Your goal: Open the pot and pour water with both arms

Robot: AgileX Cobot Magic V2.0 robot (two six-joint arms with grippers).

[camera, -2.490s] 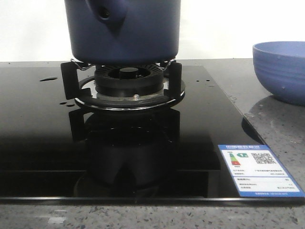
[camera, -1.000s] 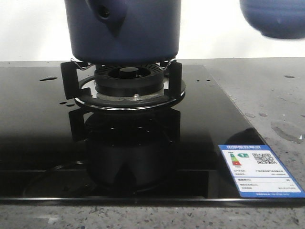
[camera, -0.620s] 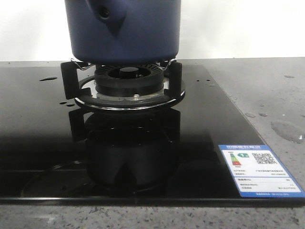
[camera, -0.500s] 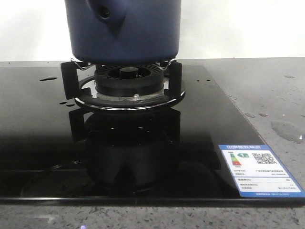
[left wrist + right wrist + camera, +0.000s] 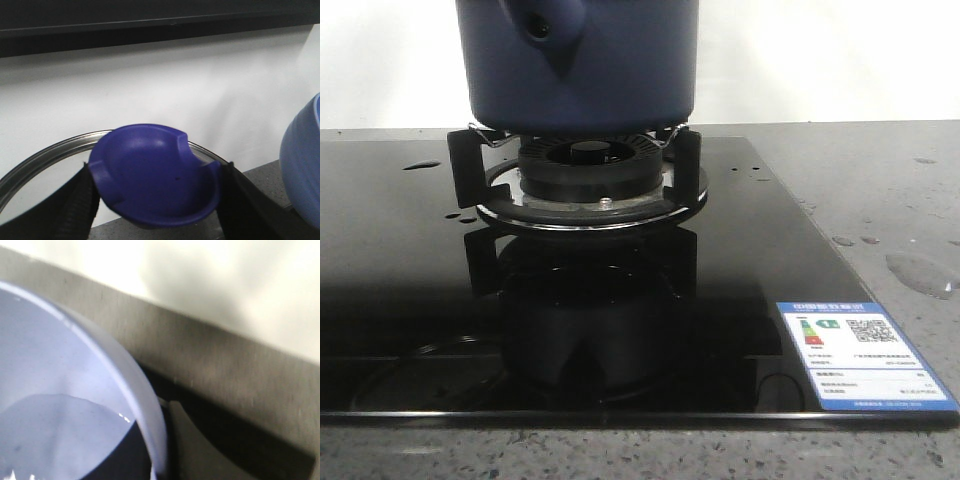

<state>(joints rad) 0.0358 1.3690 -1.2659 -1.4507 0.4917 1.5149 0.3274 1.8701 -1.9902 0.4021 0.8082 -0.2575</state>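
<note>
Neither arm shows in the front view. In the left wrist view the left gripper (image 5: 155,200) appears only as two dark ribbed fingers (image 5: 75,207) rising from the lower edge, one on each side, spread apart and pressed against opposite flanks of a dark blue lid knob (image 5: 152,175); the jaws are clamped on it, and the fingertips are in view. In the right wrist view the right gripper's dark fingers show at the lower edge, one on each side of the blue bowl's rim; the picture is blurred, and whether its jaws are spread or closed cannot be told
</note>
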